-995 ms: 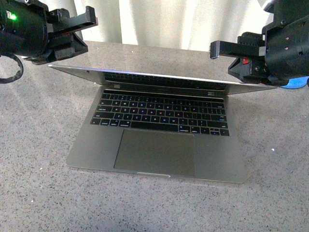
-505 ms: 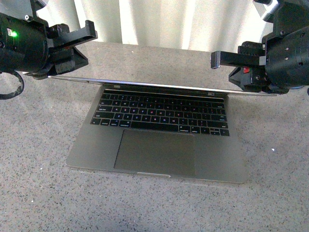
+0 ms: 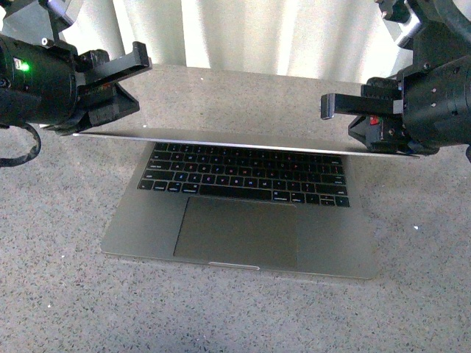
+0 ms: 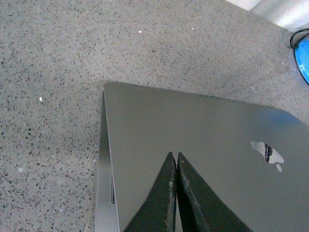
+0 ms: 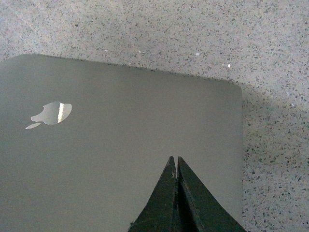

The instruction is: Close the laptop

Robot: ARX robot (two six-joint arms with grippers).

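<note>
Front view: the laptop (image 3: 243,220) lies on the speckled table (image 3: 59,294). Its lid (image 3: 243,141) is about half lowered and the keyboard (image 3: 243,173) is uncovered. The left gripper (image 3: 121,84) and right gripper (image 3: 352,121) are at the lid's corners.

Left wrist view: the jaws are pressed together, with the tips over the lid.

Right wrist view: the same. I judge the lid has yet to go down flat.

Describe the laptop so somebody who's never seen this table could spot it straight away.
On the speckled grey tabletop, look between the left gripper and the right gripper. The laptop lies there partly closed; it alone is grey metal, with black keys, a large trackpad and a silver apple logo on its lid.
</note>
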